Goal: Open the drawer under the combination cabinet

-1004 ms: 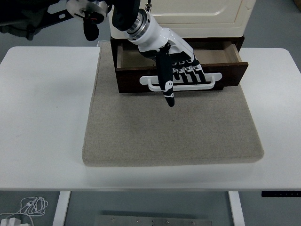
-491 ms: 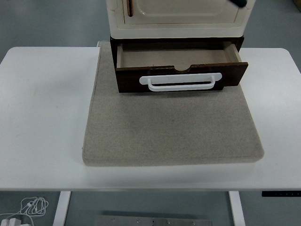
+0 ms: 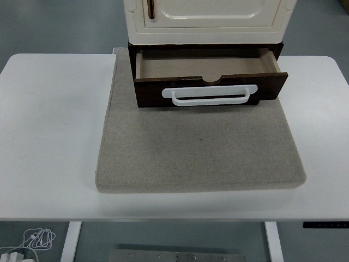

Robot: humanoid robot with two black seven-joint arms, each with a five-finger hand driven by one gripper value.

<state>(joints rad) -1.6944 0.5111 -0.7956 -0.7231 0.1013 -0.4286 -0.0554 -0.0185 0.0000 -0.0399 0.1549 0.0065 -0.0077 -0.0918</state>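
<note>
No hand in frame, so its state cannot be told; drawer [image 3: 210, 73] sits upper centre, pulled out from under the cream cabinet [image 3: 210, 19], empty inside; task looks done. If more travel is wanted, pull the white handle [image 3: 209, 96] straight toward frame bottom, evenly, so it doesn't jam. Dark wood front, notched top edge, flat loop handle; coarse grey mat [image 3: 199, 153] on smooth white surface [image 3: 49, 136].

Bright, even overhead light; sharp focus, soft faint shadows.
</note>
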